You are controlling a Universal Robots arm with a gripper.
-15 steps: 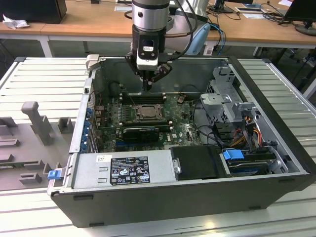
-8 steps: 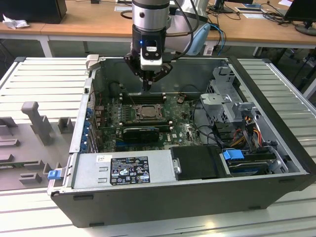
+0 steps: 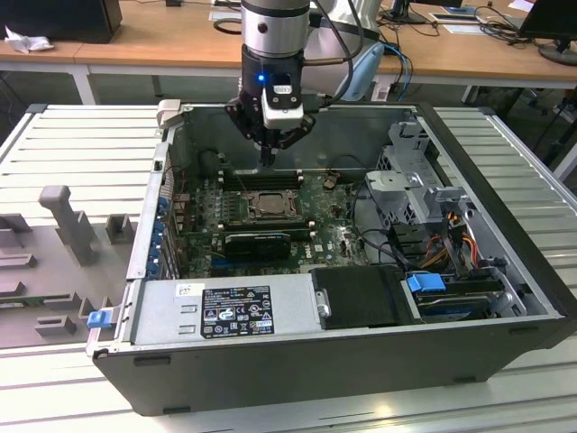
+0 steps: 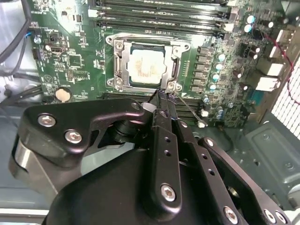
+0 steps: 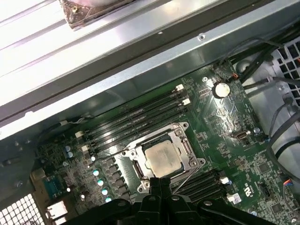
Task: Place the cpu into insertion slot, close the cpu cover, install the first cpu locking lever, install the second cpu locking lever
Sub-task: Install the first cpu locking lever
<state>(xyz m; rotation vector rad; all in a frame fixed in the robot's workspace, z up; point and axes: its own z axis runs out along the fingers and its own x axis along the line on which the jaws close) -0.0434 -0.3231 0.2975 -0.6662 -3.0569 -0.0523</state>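
The cpu (image 4: 143,65), a flat pale tan-silver square with a dull sheen, is sitting in the insertion slot (image 4: 114,44) near the middle of the motherboard (image 3: 334,230). The cpu cover (image 4: 176,63), a thin silvery frame, is lying down over it, so the chip is showing through the square cut-out. The gripper (image 4: 162,97) is hanging well above the slot with its black fingers pressed together tip to tip. They are pinching nothing, and a thin wire lever (image 4: 190,112) is slanting out from one corner of the slot. Long black memory slots (image 3: 257,178) are running along one edge of the slot. The open computer case (image 3: 315,365) is holding the motherboard, a grey power supply box (image 3: 293,298) along its front wall, and a bundle of cables (image 3: 455,225) toward the exterior view's right. The box is carrying a black label (image 3: 236,311) and a white sticker (image 3: 185,290), with print too small to make out.
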